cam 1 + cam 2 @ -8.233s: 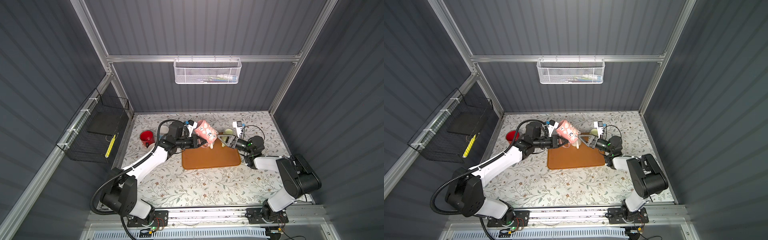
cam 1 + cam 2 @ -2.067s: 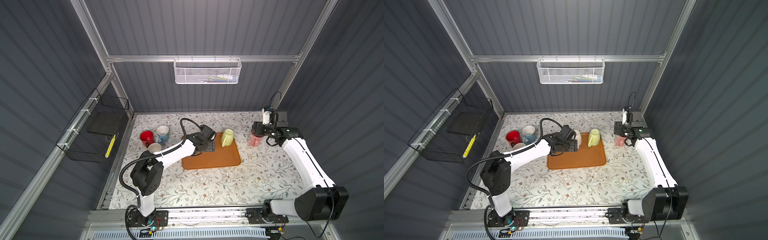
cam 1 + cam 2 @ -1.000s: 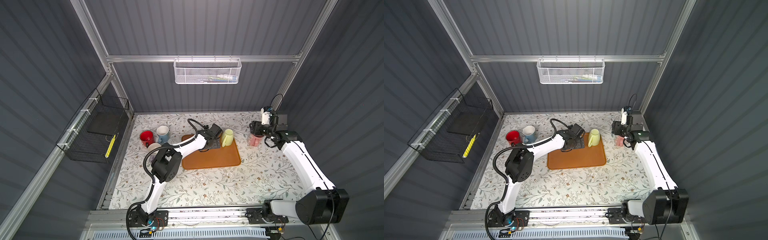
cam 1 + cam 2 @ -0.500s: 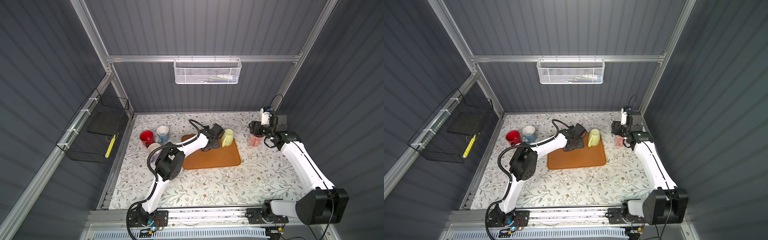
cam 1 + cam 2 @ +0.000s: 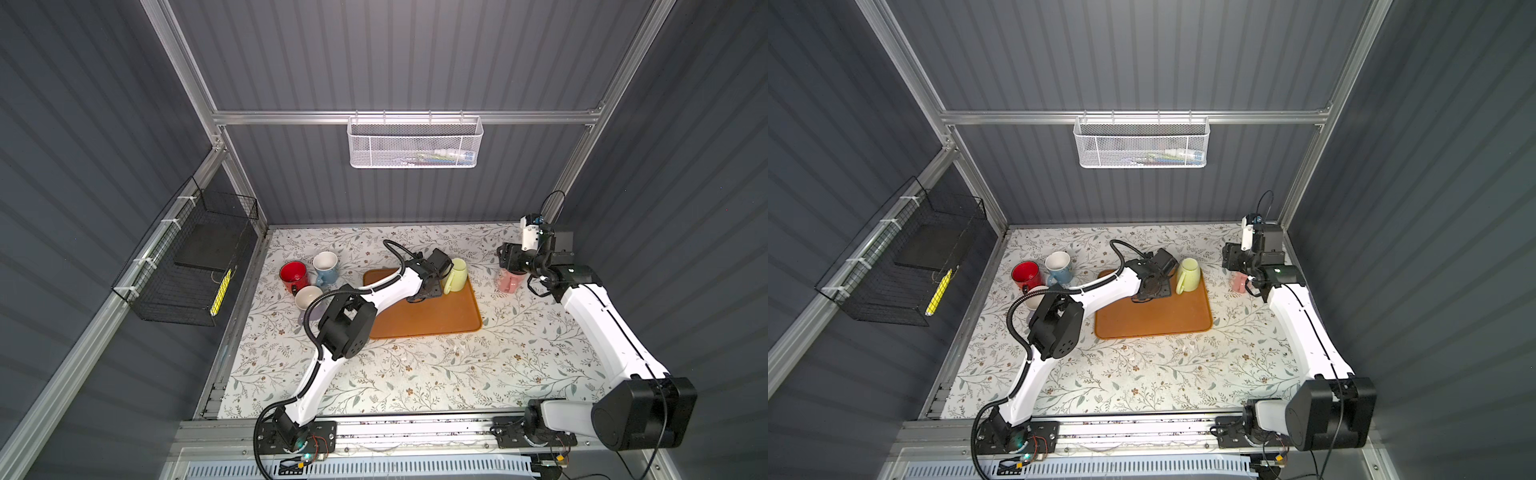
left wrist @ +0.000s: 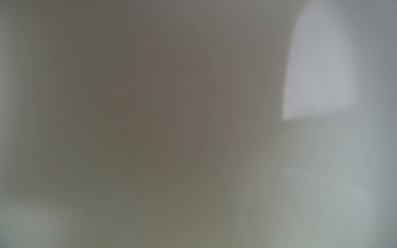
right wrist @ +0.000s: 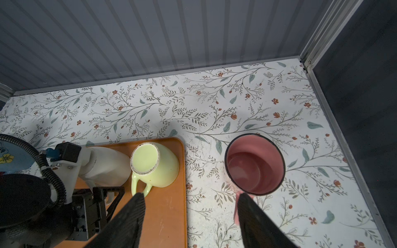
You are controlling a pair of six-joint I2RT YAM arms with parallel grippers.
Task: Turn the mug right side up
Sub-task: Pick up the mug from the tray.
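While the yellow-green mug [image 7: 154, 165] sits bottom-up on the orange tray [image 7: 167, 214], left tool [image 5: 440, 280] is against it, jaw state unreadable; right tool [image 7: 191, 204] spread, empty, near upright pink mug [image 7: 255, 165].

A floral-patterned worktop [image 5: 415, 374] seen from above. An orange tray [image 5: 436, 316] lies flat just past its centre, toward 12 o'clock. At 10 o'clock three upright mugs cluster close together: a red mug [image 5: 293, 274], a blue mug [image 5: 326, 266] and a cream mug [image 5: 307, 297]. At 2 o'clock a pink mug [image 5: 509, 282] stands upright, apart from the tray.
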